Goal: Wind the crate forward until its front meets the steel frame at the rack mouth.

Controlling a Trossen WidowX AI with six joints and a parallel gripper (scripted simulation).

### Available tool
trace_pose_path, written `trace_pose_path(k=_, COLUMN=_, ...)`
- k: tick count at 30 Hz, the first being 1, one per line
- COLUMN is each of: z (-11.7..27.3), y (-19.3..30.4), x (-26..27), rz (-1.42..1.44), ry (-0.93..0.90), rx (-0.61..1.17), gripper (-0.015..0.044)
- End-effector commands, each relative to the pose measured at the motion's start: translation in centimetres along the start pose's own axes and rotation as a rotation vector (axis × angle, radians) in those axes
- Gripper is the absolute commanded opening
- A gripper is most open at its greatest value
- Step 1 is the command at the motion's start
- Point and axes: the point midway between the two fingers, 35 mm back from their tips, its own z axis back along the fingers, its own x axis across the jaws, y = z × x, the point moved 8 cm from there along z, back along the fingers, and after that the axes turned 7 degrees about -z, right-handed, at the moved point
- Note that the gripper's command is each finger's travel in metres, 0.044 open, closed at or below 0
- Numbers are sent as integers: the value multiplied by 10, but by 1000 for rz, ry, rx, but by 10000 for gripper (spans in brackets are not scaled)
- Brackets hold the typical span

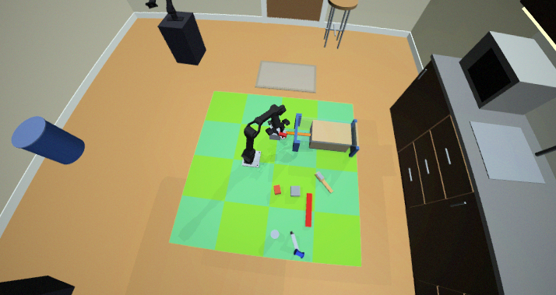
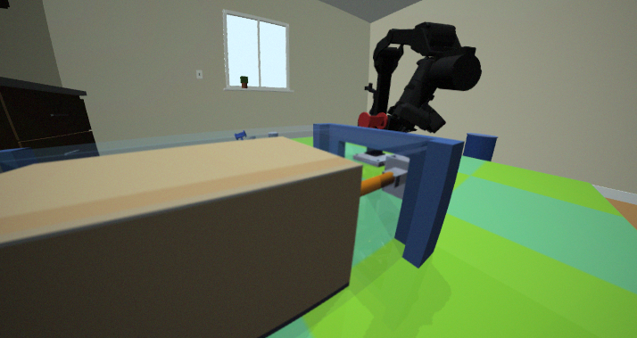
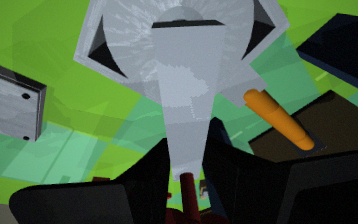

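Observation:
My gripper (image 1: 278,131) (image 3: 184,141) is shut on the winch handle, at the outer end of its grey crank arm (image 3: 187,90) beside the red grip (image 1: 283,135) (image 2: 372,120) (image 3: 189,195). The arm's other end is over the middle of the grey winch (image 1: 275,137) (image 2: 394,192) (image 3: 130,40); the key and hole are hidden. An orange strap (image 1: 298,134) (image 2: 376,183) (image 3: 280,120) runs from winch to crate (image 1: 331,131) (image 2: 268,167) (image 3: 330,117). The crate looks flat inside the clear-panelled cubby. A gap shows between its front and the blue mouth frame (image 1: 296,145) (image 2: 434,193) (image 3: 345,50).
A wooden-handled tool (image 1: 325,184), red block (image 1: 277,189), grey block (image 1: 295,191), long red bar (image 1: 308,209), pale disc (image 1: 275,234) and pale tool with a blue end (image 1: 294,240) lie away from the winch. The rack's rear blue frame (image 1: 353,151) is behind the crate.

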Motion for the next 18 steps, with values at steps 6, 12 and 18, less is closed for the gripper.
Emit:
trace_pose_path(k=6, z=-2, y=-1, x=0, rz=-3, ry=1, rx=-1, gripper=0)
trace_pose_path(k=12, z=-3, y=-1, x=0, rz=-3, ry=1, rx=-1, gripper=0)
trace_pose_path(k=18, z=-4, y=-2, x=0, rz=-3, ry=1, rx=-1, gripper=0)
